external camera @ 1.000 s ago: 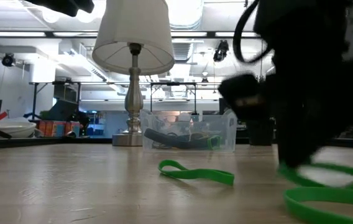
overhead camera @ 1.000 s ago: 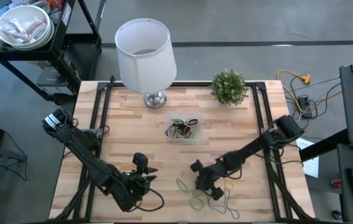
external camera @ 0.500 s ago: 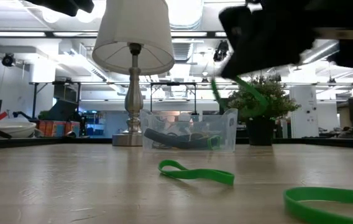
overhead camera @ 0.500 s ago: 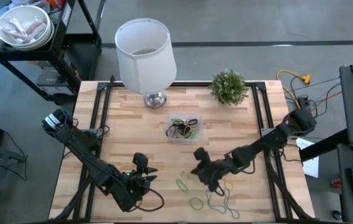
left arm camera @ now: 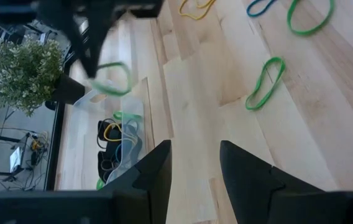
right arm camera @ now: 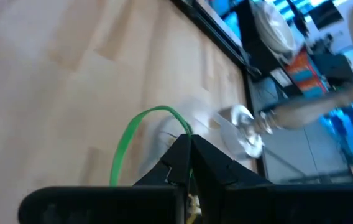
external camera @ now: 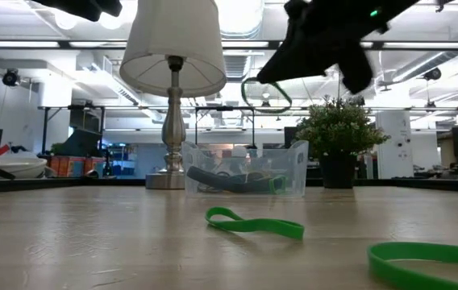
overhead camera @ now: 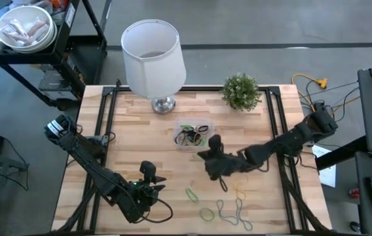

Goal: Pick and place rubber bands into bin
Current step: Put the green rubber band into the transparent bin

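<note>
My right gripper [overhead camera: 205, 157] hovers above the table just near-right of the clear bin [overhead camera: 194, 136], shut on a green rubber band [external camera: 265, 93]. The bin holds several bands in black, yellow and green [left arm camera: 115, 138]. More rubber bands lie flat on the wood toward the near edge: two green loops [overhead camera: 192, 194] [overhead camera: 207, 213], a blue one [overhead camera: 228, 210] and a yellow one [overhead camera: 241, 192]. My left gripper [left arm camera: 192, 168] is open and hovers above the table's near left [overhead camera: 148, 174], touching nothing. My right gripper pinches the green rubber band between its shut fingertips [right arm camera: 179, 149], on one side of the loop [right arm camera: 186, 129]. It comes in slanting from the table's right. The band is lifted clear, and its open loop [right arm camera: 130, 140] sticks out beyond the fingertips.
A white-shaded lamp [overhead camera: 153, 59] stands behind the bin at the far edge, with a small potted plant [overhead camera: 241, 90] to its right. In the low view a green band [external camera: 255, 223] lies in front of the bin [external camera: 245, 169]. Bare wood lies left of the bin.
My right gripper rose from the loose bands near the table's near edge and travelled toward the far edge, up to the bin. It stayed shut and carried one green band off the table; the other bands stayed where they were.
</note>
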You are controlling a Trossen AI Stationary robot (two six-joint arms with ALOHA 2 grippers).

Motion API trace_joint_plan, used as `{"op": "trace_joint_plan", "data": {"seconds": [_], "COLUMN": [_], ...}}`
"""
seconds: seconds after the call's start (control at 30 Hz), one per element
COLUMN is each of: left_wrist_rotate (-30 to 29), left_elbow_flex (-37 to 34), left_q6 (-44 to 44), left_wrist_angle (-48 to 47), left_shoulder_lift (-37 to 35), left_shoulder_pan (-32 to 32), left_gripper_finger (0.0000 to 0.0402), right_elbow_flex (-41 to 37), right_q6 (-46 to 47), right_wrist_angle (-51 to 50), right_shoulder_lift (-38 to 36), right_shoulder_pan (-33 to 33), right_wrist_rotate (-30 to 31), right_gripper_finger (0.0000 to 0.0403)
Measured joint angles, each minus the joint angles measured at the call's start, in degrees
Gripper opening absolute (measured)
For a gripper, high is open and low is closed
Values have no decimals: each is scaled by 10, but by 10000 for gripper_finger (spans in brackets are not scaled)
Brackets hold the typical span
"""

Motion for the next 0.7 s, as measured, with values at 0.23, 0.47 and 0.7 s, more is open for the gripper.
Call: {"op": "trace_joint_plan", "data": {"seconds": [0.23, 0.47, 0.7], "left_wrist_rotate": [0, 0, 0], "left_elbow_flex": [0, 0, -1], "left_q6": [0, 1, 1], "left_wrist_angle": [0, 0, 0], "left_shoulder_lift": [0, 0, 0], "left_shoulder_pan": [0, 0, 0], "left_gripper_finger": [121, 121, 121], "right_elbow_flex": [0, 0, -5], "right_q6": [1, 30, 92], "right_wrist_angle": [-1, -2, -6], "right_shoulder_lift": [-1, -1, -1], "right_shoulder_pan": [-92, -188, -246], "right_wrist_rotate": [-22, -129, -189], "right_gripper_finger": [8, 8, 9]}}
